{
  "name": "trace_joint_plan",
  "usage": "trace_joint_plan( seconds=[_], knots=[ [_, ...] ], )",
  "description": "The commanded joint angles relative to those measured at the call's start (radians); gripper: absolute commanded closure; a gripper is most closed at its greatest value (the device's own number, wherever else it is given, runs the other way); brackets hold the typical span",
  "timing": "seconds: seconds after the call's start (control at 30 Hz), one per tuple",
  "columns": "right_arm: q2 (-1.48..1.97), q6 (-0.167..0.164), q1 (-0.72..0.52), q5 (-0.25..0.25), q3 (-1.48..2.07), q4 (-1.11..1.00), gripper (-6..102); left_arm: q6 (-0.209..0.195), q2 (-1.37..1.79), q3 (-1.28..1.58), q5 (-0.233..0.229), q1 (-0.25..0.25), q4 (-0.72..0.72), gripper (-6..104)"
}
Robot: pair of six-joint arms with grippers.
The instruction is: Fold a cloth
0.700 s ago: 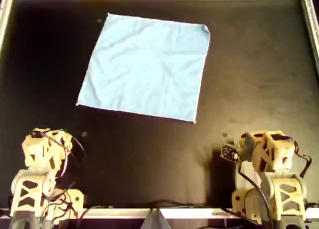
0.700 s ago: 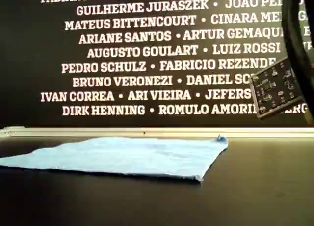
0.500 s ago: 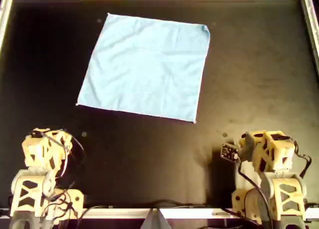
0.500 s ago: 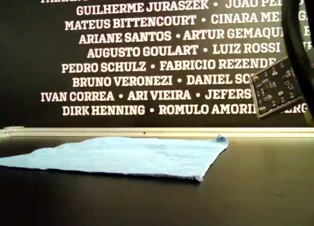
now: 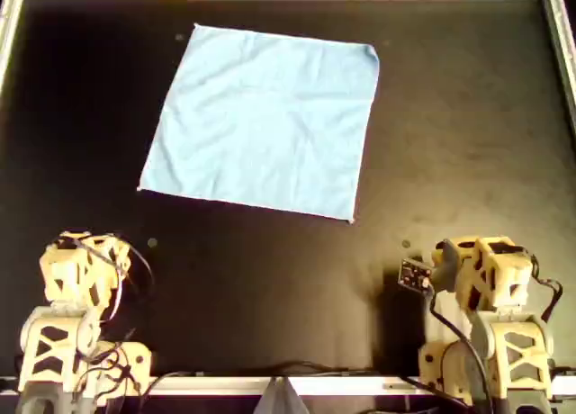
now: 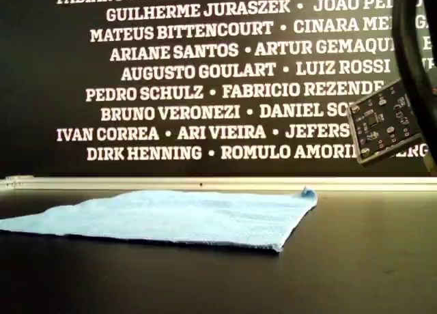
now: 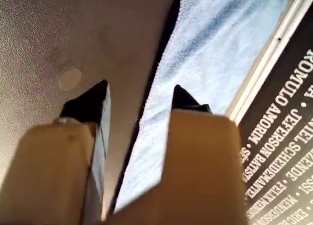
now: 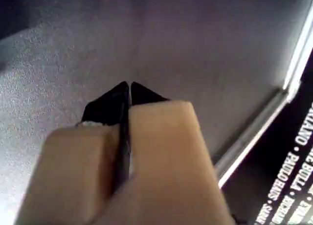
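1. The thin, plain light blue square woven cloth [image 5: 262, 119] is lying spread flat and single-layered on the matte black tabletop [image 5: 468, 135], sitting toward 11 o'clock in the overhead view and turned slightly, so its corners are pointing off the table's axes. No fold is showing, so the task is, by my judgement, not yet begun.

2. In the exterior view the cloth [image 6: 177, 217] is resting low on the surface with one far corner curling up a little toward 2 o'clock of the fabric.

3. The left gripper [image 7: 139, 95] is standing with its jaws parted to a moderate gap and holding nothing. It is looking along the table with the cloth's edge [image 7: 195, 83] ahead of it, probably poised that way so a corner can be slipped between the fingers.

4. The right gripper [image 8: 129, 93] is sitting with its black fingertips pressed together, gripping nothing. Only bare tabletop and the pale metal border rail [image 8: 254, 132] are lying ahead of it.

5. In the overhead view, two tan arms are parked near the table's near edge, one at about 7 o'clock [image 5: 81, 288] and one at about 5 o'clock [image 5: 486, 288], both well apart from the cloth. That is likely leaving the fabric unobstructed before a reach.

6. The next move, as I judge it, is calling for a pinch at a near corner.
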Motion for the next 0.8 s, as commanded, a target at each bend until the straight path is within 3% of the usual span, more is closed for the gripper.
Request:
trace_joint_plan(
  seconds=[0.0,0.77],
  knots=[
    [0.04,-0.005,0.002,0.0,0.012,0.008,97,-0.008,0.005,-0.012,-0.005,0.017,0.002,52],
    [0.038,0.008,0.011,-0.017,0.011,0.008,97,-0.008,0.005,-0.012,0.005,0.008,0.002,53]
  ],
)
